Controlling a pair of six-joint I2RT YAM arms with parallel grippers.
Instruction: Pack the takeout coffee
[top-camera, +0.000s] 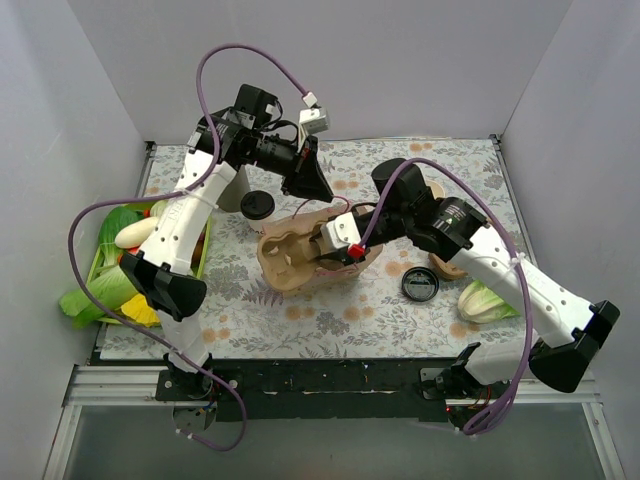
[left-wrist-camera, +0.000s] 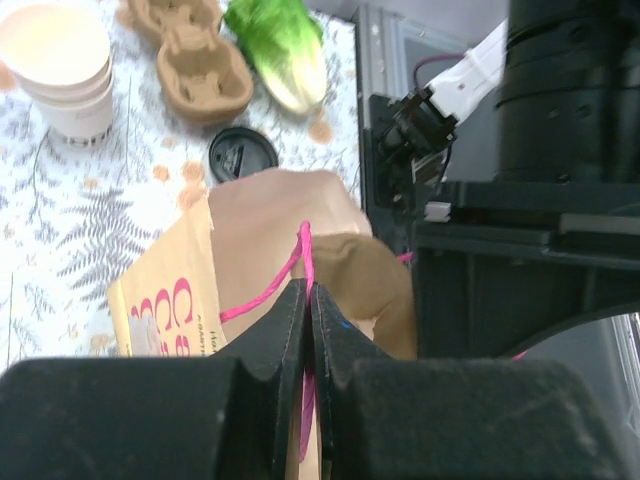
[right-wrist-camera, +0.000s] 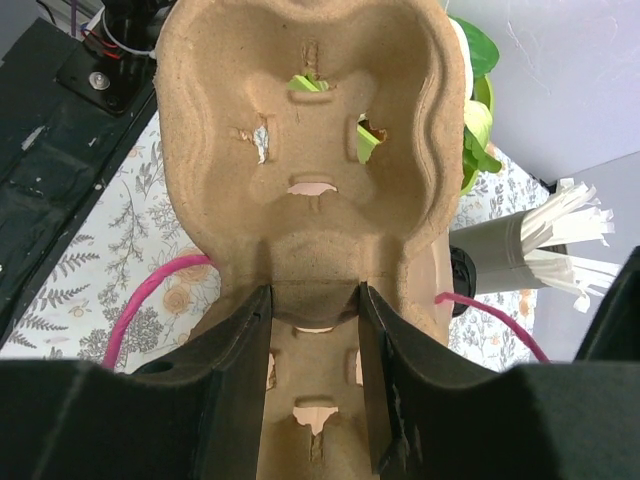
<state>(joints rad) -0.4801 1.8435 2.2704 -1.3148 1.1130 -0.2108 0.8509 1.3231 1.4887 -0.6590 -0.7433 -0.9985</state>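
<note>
The takeout coffee (top-camera: 257, 205), a small white cup with a black lid, stands on the table left of the brown paper bag (top-camera: 312, 213). My left gripper (top-camera: 312, 190) (left-wrist-camera: 308, 290) is shut on the bag's pink handle (left-wrist-camera: 262, 290) and holds it up above the bag (left-wrist-camera: 270, 220). My right gripper (top-camera: 335, 243) (right-wrist-camera: 312, 295) is shut on the middle ridge of a brown pulp cup carrier (right-wrist-camera: 310, 120). The carrier (top-camera: 285, 262) lies tilted over the bag's mouth, just right of the coffee. More pink handle (right-wrist-camera: 150, 300) shows beneath it.
A flat black lid (top-camera: 420, 285) (left-wrist-camera: 243, 155), a second carrier (left-wrist-camera: 200, 70), a stack of cream cups (left-wrist-camera: 60, 60) and a cabbage (top-camera: 485, 300) lie to the right. A green basket of vegetables (top-camera: 105, 245) sits at the left. A grey holder of white strips (right-wrist-camera: 510, 250) stands behind the coffee.
</note>
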